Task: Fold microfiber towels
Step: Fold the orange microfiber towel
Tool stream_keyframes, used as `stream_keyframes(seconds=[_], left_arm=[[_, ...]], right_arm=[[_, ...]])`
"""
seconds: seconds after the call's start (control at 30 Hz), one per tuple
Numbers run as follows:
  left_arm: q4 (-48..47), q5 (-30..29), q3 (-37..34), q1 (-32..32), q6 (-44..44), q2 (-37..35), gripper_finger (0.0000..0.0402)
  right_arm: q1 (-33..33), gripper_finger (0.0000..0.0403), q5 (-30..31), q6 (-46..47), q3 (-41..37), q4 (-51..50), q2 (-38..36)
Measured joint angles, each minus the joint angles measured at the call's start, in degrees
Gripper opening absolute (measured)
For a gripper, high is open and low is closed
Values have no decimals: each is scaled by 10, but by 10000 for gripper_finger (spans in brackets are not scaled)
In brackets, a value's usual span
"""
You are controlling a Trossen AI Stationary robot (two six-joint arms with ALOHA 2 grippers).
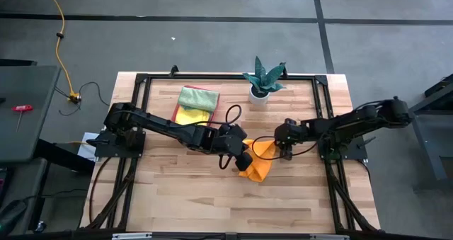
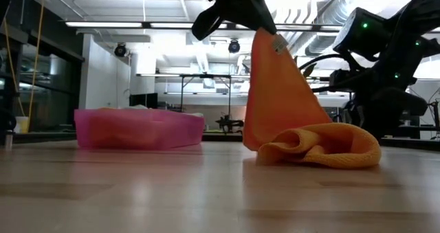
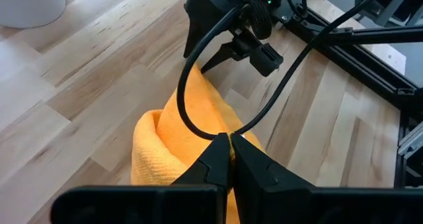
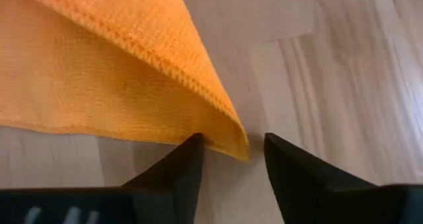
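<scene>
Pink tray (image 1: pixel 214 98) near table's (image 1: pixel 191 190) far edge; potted plant (image 1: pixel 263 79) right of tray.

A light wooden table (image 1: pixel 184 197) fills the middle of the high view. On it, upper left of centre, sits a pink tray (image 1: pixel 214 112); a white potted plant (image 1: pixel 260 93) stands at upper centre; an orange towel (image 1: pixel 259 168) rests partly on the boards at centre

Towel (image 1: pixel 259 162) lies between both arms, tray (image 1: pixel 215 105) behind.
</scene>
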Motion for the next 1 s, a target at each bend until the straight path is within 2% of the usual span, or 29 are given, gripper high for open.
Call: stream_keyframes(seconds=[0.2,0.4,0.63,0.83,1.0], left_arm=[[-8,-7,0,0,0,0,0],[-24,-9,0,3,17,0,0],[-96,-9,0,18,42,-37,0],[-157,-11,1,28,69,-84,0],[-212,-29,1,30,80,-122,0]], right_arm=[[0,92,-11,-10,1,12,17],[-1,9,-30,29,1,-6,-7],[0,3,-58,42,60,-156,-97],[0,1,-57,40,164,-252,-176],[7,1,-45,34,266,-333,-188]])
